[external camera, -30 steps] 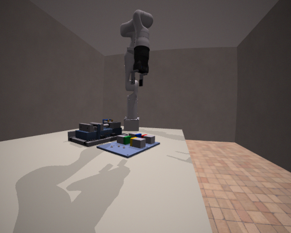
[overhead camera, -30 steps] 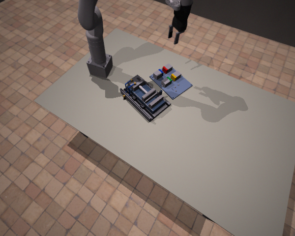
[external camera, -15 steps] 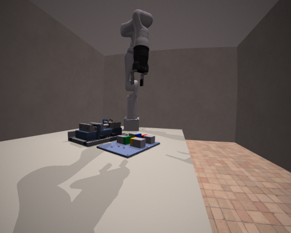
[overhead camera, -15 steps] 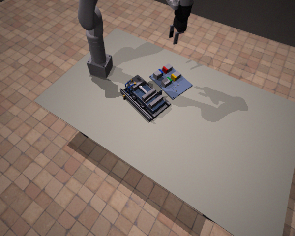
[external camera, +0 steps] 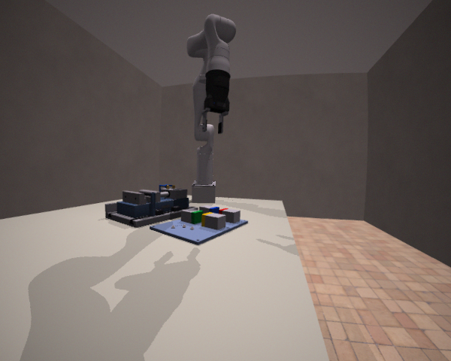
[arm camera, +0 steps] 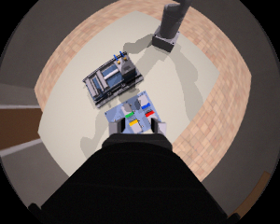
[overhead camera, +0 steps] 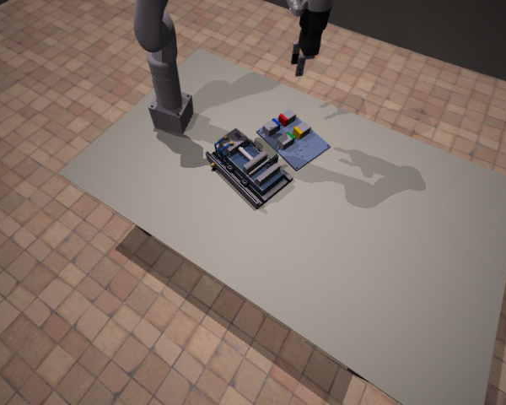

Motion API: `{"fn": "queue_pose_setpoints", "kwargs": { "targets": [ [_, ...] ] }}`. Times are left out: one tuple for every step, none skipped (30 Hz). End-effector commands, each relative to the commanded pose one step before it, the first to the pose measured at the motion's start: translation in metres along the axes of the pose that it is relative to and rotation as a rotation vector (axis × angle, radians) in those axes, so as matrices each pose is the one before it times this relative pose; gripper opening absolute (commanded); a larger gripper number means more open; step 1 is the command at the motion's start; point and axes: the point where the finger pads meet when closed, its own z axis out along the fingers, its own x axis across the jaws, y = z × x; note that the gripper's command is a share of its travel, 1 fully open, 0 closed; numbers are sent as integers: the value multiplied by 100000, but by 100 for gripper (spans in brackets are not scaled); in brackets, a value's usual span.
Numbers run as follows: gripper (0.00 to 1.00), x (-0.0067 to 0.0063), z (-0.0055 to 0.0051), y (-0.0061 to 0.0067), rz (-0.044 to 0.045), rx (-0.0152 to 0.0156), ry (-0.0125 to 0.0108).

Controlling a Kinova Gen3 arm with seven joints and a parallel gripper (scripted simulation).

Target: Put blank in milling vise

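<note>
The blank with the yellow end (overhead camera: 301,129) lies on the blue plate (overhead camera: 295,142), at its right side; it also shows in the exterior view (external camera: 214,219) and in the wrist view (arm camera: 134,123). The milling vise (overhead camera: 248,167) stands left of the plate, with nothing between its jaws. My gripper (overhead camera: 298,61) hangs open and empty high above the table, over the far side of the plate; it also shows in the exterior view (external camera: 214,125).
Blanks with a red end (overhead camera: 286,116), a blue end (overhead camera: 271,126) and a green end (overhead camera: 284,140) lie on the same plate. The arm's base (overhead camera: 170,112) stands at the far left of the table.
</note>
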Motion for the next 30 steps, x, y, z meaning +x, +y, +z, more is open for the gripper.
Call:
{"fn": "queue_pose_setpoints", "kwargs": {
  "targets": [
    [100, 225, -77, 210, 5960, -379, 260],
    [100, 18, 5, 5, 1533, 1, 20],
    [100, 18, 5, 5, 1533, 1, 20],
    [100, 18, 5, 4, 1533, 1, 20],
    [100, 18, 5, 4, 1533, 1, 20],
    [100, 0, 0, 0, 0, 0, 0],
    [100, 0, 0, 0, 0, 0, 0],
    [100, -205, -11, -152, -785, 201, -285],
    [100, 15, 0, 14, 1533, -8, 37],
    [100, 15, 0, 14, 1533, -8, 37],
    [100, 15, 0, 14, 1533, -8, 37],
    [100, 15, 0, 14, 1533, -8, 37],
    [100, 16, 0, 14, 1533, -8, 37],
    [100, 16, 0, 13, 1533, -8, 37],
    [100, 16, 0, 13, 1533, -8, 37],
    [100, 16, 0, 13, 1533, -8, 37],
    [100, 17, 0, 13, 1533, -8, 37],
    [100, 17, 0, 12, 1533, -8, 37],
    [100, 17, 0, 12, 1533, -8, 37],
    [100, 17, 0, 12, 1533, -8, 37],
    [100, 17, 0, 12, 1533, -8, 37],
    [100, 17, 0, 11, 1533, -8, 37],
    [100, 0, 0, 0, 0, 0, 0],
    [100, 0, 0, 0, 0, 0, 0],
    [100, -236, 11, -135, -804, 218, -342],
    [100, 0, -4, 7, 1533, 1, 8],
    [100, 0, -4, 7, 1533, 1, 8],
    [100, 0, -4, 7, 1533, 1, 8],
    [100, 0, -4, 7, 1533, 1, 8],
    [100, 1, -4, 7, 1533, 1, 8]
  ]
}}
